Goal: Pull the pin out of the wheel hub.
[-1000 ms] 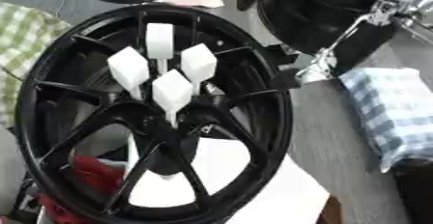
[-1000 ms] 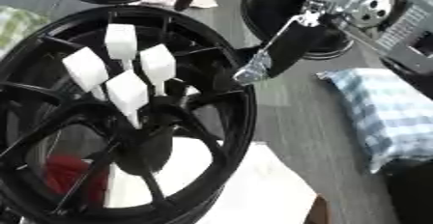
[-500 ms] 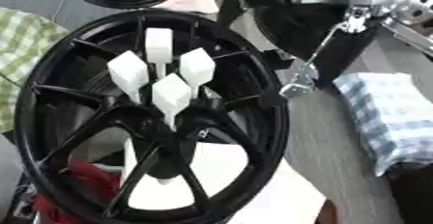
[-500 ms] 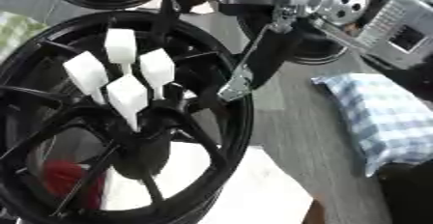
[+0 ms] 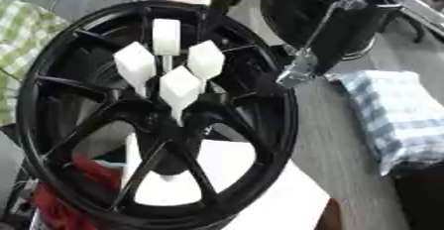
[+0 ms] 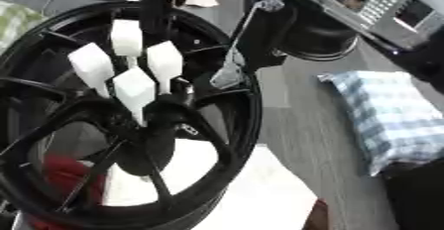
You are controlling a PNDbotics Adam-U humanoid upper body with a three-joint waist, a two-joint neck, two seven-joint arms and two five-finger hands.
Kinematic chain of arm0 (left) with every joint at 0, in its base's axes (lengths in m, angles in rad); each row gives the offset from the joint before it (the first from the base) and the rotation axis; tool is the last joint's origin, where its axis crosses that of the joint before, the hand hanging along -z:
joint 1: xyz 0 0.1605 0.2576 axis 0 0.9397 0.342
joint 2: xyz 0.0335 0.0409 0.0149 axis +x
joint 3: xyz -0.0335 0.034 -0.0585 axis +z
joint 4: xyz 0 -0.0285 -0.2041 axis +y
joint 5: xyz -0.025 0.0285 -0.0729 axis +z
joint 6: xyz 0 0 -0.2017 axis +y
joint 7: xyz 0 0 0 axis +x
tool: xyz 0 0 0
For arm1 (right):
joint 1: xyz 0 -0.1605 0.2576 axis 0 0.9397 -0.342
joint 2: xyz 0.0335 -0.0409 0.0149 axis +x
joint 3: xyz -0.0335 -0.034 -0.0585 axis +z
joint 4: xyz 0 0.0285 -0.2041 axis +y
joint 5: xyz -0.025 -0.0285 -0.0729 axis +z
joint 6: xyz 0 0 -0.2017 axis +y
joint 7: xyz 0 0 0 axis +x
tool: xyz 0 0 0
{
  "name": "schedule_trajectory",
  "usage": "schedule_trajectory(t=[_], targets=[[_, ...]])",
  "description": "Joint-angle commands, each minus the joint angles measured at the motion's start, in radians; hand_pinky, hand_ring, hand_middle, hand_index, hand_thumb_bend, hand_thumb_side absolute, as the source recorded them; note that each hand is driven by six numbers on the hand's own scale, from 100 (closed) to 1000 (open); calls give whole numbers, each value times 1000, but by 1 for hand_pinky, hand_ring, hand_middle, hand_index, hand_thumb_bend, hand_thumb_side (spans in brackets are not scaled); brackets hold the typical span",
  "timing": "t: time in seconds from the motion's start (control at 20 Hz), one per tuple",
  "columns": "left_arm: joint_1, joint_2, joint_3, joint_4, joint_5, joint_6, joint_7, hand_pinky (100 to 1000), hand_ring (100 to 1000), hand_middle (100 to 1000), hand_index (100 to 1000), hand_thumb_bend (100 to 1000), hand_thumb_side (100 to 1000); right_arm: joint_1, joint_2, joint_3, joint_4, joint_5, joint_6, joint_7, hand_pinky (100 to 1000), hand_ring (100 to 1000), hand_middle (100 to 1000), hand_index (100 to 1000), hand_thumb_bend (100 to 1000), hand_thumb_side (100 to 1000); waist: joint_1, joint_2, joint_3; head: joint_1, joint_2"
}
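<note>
Left eye view shows the black wheel hub (image 5: 156,120) lying nearly flat below me, filling the left and centre, with 4 white pins (image 5: 180,86) standing up from its middle. My right hand (image 5: 299,68) comes down from the upper right; I see 2 black fingers, 1 of them with a silver tip and a thin rod, that tip over the hub's rim, just right of the pins and not touching any. Its fingers are apart. My left hand shows in neither view.

I judge the pins to be light, rigid pieces with broad flat-sided heads on narrower stems seated in the hub's bolt holes. The head is the place to take hold: pinch across 2 opposite flat faces and lift straight up along the stem, since a sideways pull would likely jam it. The faces look smooth, so a pinch near the top could slip. The hub itself looks heavy and should stay put. The pin nearest my hand (image 5: 206,59) is the easy 1.

Right eye view shows my fingertip (image 6: 227,75) closer to that near pin, and more of the checked cloth (image 6: 395,117) beyond my hand. Left eye view shows more red material (image 5: 74,194) under the spokes.
</note>
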Motion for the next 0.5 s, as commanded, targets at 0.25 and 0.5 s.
schedule_trajectory(t=[0.25, 0.5], targets=[[-3, 22, 8, -20, -10, 4, -2, 841, 859, 757, 802, 239, 913, -46, 19, 13, -12, -20, 137, 11, 787, 779, 700, 784, 482, 100, -4, -8, 9, 4, 5], [-6, 13, 8, -20, -15, 5, -3, 841, 860, 757, 802, 237, 917, -60, 36, 19, -12, -25, 190, -8, 784, 777, 698, 782, 473, 100, -13, 2, 16, -9, -5]])
